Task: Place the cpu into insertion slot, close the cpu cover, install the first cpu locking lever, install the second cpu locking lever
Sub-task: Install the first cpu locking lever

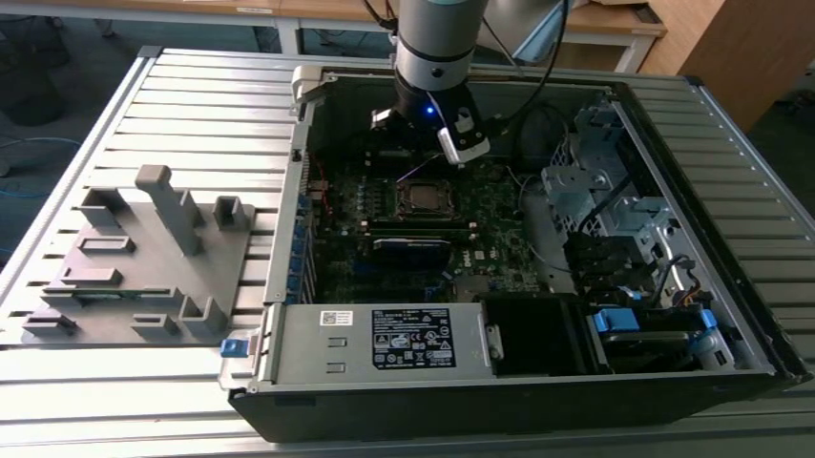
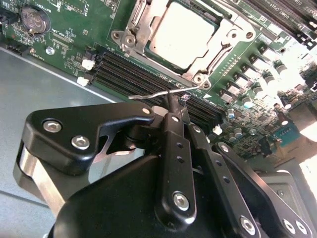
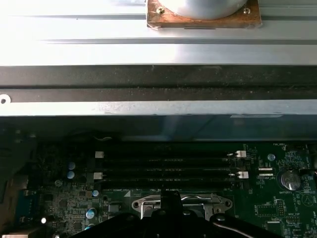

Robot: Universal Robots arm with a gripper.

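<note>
The insertion slot (image 1: 425, 197) lies in the middle of the green board inside the open computer case. In the second wrist view the cpu (image 2: 184, 29) lies in the slot with a pale metal face. The silvery cpu cover (image 2: 224, 43) lies flat around it. A thin wire locking lever (image 2: 148, 95) runs from the slot's corner out over the black memory strips (image 2: 124, 74). My gripper (image 2: 172, 101) is shut with its tips pinched on that wire. In the exterior view the gripper (image 1: 427, 145) hangs just behind the slot, toward the case's back wall.
A grey fixture block (image 1: 140, 258) with upright posts stands on the slatted table at the exterior view's left. The case holds a power supply (image 1: 382, 339) at the front and drive cages with cables (image 1: 612, 200) on the right. The case wall (image 3: 158, 89) rises close behind the memory strips (image 3: 168, 168).
</note>
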